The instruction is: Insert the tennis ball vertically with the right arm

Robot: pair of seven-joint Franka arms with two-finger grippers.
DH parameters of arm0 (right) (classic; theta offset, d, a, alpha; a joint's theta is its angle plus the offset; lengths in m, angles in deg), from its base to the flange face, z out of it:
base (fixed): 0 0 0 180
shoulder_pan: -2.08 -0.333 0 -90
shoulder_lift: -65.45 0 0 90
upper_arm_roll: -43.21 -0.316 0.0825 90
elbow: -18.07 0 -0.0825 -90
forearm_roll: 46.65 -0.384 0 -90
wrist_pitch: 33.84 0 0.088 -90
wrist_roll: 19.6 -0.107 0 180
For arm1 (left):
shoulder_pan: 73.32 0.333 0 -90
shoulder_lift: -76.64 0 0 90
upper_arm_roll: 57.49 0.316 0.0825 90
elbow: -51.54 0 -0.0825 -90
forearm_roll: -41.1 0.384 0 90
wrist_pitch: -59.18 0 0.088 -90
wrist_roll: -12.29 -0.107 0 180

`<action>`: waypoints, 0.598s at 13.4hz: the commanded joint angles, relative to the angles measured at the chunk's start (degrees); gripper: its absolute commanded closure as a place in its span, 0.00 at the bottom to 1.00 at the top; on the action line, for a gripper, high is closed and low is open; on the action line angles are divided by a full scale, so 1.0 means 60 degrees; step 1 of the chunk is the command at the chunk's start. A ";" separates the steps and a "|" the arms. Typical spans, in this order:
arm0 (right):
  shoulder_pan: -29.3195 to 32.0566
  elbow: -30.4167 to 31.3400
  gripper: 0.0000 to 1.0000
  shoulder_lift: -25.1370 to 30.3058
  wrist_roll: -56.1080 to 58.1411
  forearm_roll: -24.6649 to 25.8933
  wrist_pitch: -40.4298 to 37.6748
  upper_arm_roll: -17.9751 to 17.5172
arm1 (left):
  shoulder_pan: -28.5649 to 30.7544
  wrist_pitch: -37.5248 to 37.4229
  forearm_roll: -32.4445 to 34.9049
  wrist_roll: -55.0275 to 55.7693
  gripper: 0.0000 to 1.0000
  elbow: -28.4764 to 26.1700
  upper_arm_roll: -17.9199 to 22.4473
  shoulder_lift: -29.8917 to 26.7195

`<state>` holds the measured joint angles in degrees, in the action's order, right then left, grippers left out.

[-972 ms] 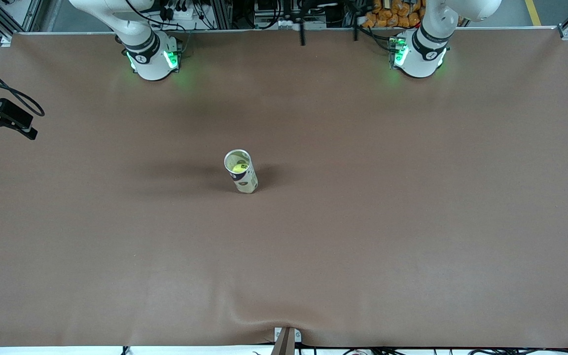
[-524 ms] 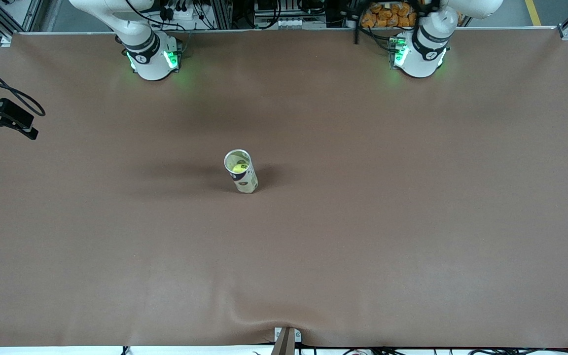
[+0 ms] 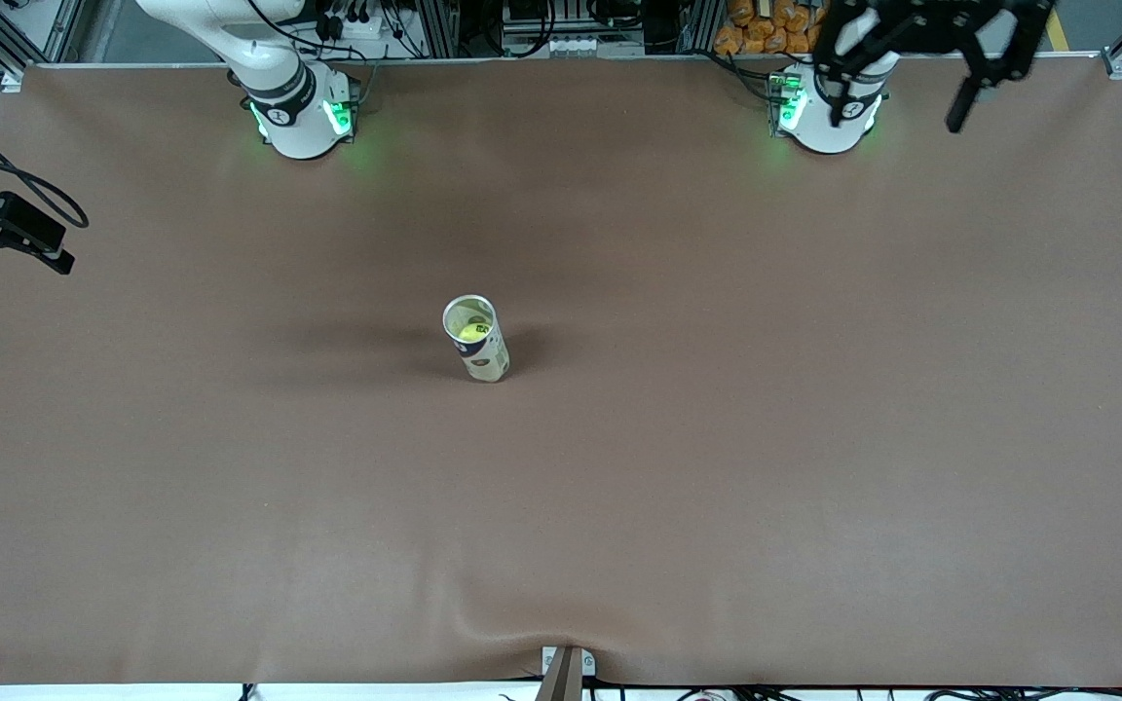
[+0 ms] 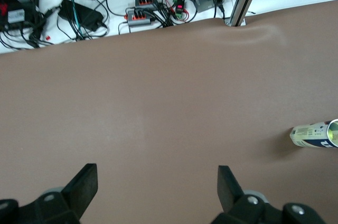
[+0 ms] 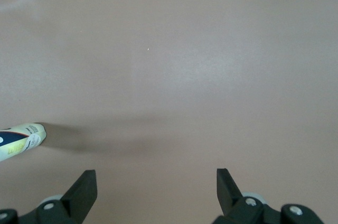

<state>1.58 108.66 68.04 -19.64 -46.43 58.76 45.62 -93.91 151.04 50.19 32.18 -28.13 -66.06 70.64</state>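
A tall tennis ball can [image 3: 476, 339] stands upright in the middle of the brown table [image 3: 814, 409], its top open. A yellow-green tennis ball [image 3: 468, 332] sits inside it. The can also shows at the edge of the left wrist view [image 4: 314, 134] and of the right wrist view [image 5: 21, 140]. My left gripper [image 3: 897, 92] is open and empty, up in the air over the left arm's base. My right gripper [image 5: 156, 184] is open and empty, high over bare table, well apart from the can; it shows at the left edge of the front view.
My right gripper, with a cable [image 3: 6, 234], sticks in over the table's edge at the right arm's end. Cables and power strips [image 4: 148, 12] lie off the table's edge. A metal bracket [image 3: 566, 667] sits at the near edge.
My left gripper has swung along the table's back edge toward the left arm's end and now shows over its base. The can and ball have not moved.
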 commanded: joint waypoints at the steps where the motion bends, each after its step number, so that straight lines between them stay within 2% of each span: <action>1: 0.0142 0.0443 0.00 0.0562 0.0109 0.0139 -0.0009 -0.0124 | 0.0792 -0.0221 -0.0590 -0.0749 0.00 -0.0154 -0.0080 -0.0200; 6: 0.0098 0.0971 0.00 0.1354 0.0109 0.0154 -0.0038 -0.0139 | 0.2402 -0.0573 -0.1616 -0.2125 0.00 -0.0242 -0.0065 -0.0157; 8: 0.0113 0.1146 0.00 0.1573 0.0109 0.0154 -0.0053 -0.0139 | 0.3018 -0.0573 -0.1807 -0.2770 0.00 -0.0534 -0.0051 -0.0171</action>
<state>1.58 112.56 74.61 -19.52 -46.43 58.11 45.42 -79.08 148.04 41.24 18.93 -29.21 -65.87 70.66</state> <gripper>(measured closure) 0.000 0.000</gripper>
